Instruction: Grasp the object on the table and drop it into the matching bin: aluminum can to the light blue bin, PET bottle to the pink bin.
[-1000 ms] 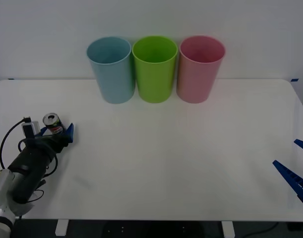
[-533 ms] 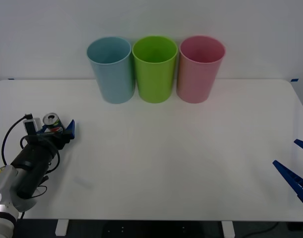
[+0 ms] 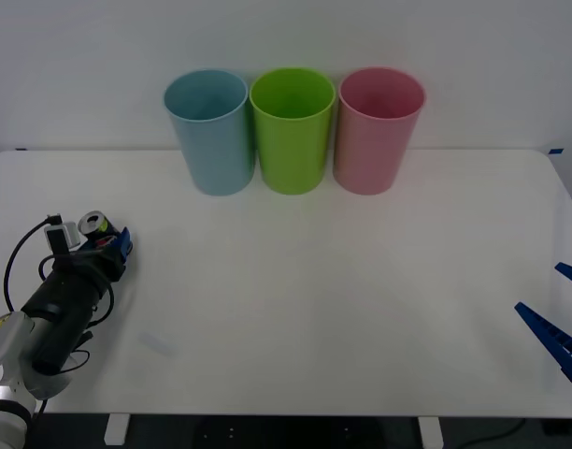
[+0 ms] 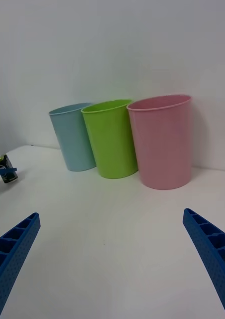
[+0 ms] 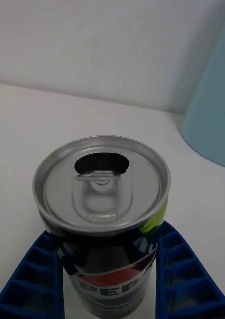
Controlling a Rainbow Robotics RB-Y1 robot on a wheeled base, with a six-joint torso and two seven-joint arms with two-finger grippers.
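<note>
- left gripper at the table's 9 o'clock edge, fingers pinching the aluminum can.
- right gripper spread wide at 4 o'clock.

Dark can, silver top, red-white-blue label, between blue ribbed fingers; light blue bin, lime bin, pink bin

The front camera looks down from high up; the left wrist camera sits very close behind its tool; both see the light blue bin.
</note>
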